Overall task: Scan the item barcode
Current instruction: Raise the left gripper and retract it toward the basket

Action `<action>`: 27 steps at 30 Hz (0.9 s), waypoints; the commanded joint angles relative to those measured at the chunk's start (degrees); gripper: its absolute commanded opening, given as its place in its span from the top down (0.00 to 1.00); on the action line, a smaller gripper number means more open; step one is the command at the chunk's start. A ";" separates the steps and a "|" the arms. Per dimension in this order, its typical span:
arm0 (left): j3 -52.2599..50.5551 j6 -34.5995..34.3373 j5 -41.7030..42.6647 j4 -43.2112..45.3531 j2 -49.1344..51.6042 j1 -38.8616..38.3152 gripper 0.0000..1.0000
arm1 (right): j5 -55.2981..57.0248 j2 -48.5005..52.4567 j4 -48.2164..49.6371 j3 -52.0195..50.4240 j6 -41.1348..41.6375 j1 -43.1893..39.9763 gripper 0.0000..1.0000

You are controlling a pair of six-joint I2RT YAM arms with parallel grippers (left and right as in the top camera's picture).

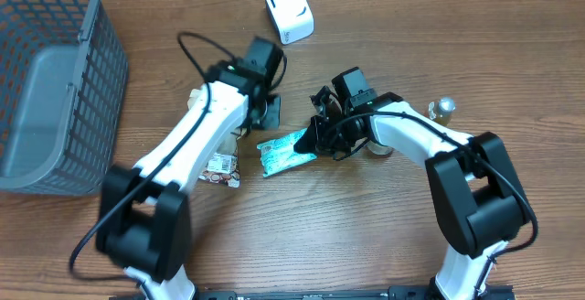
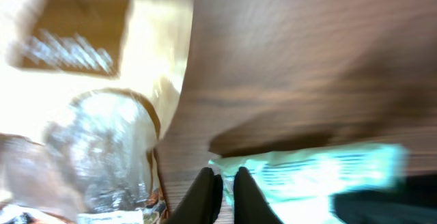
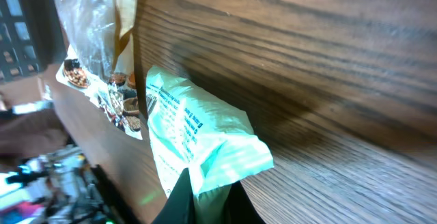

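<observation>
Mint-green crinkled plastic packet (image 1: pixel 285 151) flat on the wooden table (image 1: pixel 366 236), long axis side to side, right gripper (image 3: pixel 205 200) pinching its right end — left gripper (image 2: pixel 226 195) near the other end, jaws almost pressed together, empty

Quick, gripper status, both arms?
Left gripper: closed, holding nothing visible.
Right gripper: closed on the teal packet.

The counter (image 1: pixel 366 236) is matt brown wood with visible grain. The teal packet (image 1: pixel 285 149) is glossy, crinkled plastic film. The basket (image 1: pixel 105 71) is grey plastic mesh. The white scanner (image 1: pixel 289 10) is smooth plastic.
</observation>
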 commanded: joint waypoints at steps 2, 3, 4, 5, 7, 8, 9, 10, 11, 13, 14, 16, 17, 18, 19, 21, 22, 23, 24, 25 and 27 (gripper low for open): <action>3.54 0.44 -6.19 -0.52 -6.01 0.15 0.66 | 1.90 -1.84 -0.59 0.07 -4.42 0.02 0.96; 3.67 0.44 -8.66 -0.66 -6.75 0.35 0.61 | 1.90 -1.84 -0.61 0.07 -4.37 0.02 0.96; 3.67 0.46 -10.05 -1.14 -7.21 0.63 0.59 | 2.10 -1.84 -0.66 0.07 -4.13 -0.07 0.96; 3.67 0.46 -11.10 -1.99 -7.56 1.09 0.58 | 2.73 -1.84 -0.83 0.07 -3.98 -0.15 0.96; 3.67 0.46 -12.15 -3.58 -7.56 2.21 0.56 | 4.31 -1.84 -1.27 0.07 -4.00 -0.17 0.97; 3.65 0.46 -12.15 -4.42 -7.45 3.13 0.56 | 5.27 -1.84 -1.53 0.07 -4.00 -0.17 0.96; 3.63 0.44 -12.15 -5.14 -7.26 4.17 0.58 | 6.01 -1.84 -1.88 0.07 -4.00 -0.17 0.96; 3.61 0.44 -12.04 -5.79 -7.06 5.33 0.59 | 6.25 -1.84 -1.97 0.07 -4.02 -0.20 0.96; 3.61 0.44 -11.85 -6.32 -6.82 6.40 0.60 | 6.34 -1.84 -1.99 0.07 -4.00 -0.17 0.96; 3.58 0.66 -9.92 -7.76 -6.12 9.66 0.60 | 6.36 -1.84 -1.99 0.07 -4.00 -0.17 0.96; 3.54 1.55 -8.48 -8.09 -5.70 10.82 0.61 | 6.36 -1.84 -1.99 0.07 -4.00 -0.17 0.96; 3.30 3.67 -4.76 -8.33 -4.94 12.76 0.61 | 6.36 -1.84 -2.10 0.07 -4.00 -0.17 0.96; 3.08 4.74 -2.99 -8.31 -4.66 13.55 0.60 | 6.36 -1.84 -2.16 0.07 -4.02 -0.17 0.96; 2.82 5.84 -1.29 -8.28 -4.22 14.45 0.59 | 6.40 -1.84 -2.32 0.07 -4.02 -0.17 0.96; 2.71 6.40 -0.39 -8.31 -3.82 15.10 0.58 | 6.47 -1.84 -2.40 0.07 -4.00 -0.17 0.96; 2.54 6.91 0.31 -8.31 -2.82 16.28 0.53 | 6.73 -1.84 -2.62 0.07 -4.02 -0.17 0.96; 2.51 6.95 0.44 -8.31 -2.27 16.87 0.50 | 6.99 -1.84 -2.75 0.07 -4.02 -0.17 0.96; 2.51 7.41 0.48 -8.33 -1.66 17.29 0.46 | 7.34 -1.84 -2.93 0.07 -4.02 -0.17 0.96; 2.51 7.80 0.66 -8.39 -1.20 17.66 0.43 | 7.67 -1.84 -2.99 0.07 -4.02 -0.17 0.96; 2.51 7.98 0.63 -8.63 -0.63 17.90 0.39 | 8.17 -1.84 -3.19 0.07 -4.02 -0.17 0.96; 2.49 7.93 0.68 -9.11 0.24 18.12 0.30 | 8.85 -1.84 -3.61 0.07 -4.02 -0.17 0.96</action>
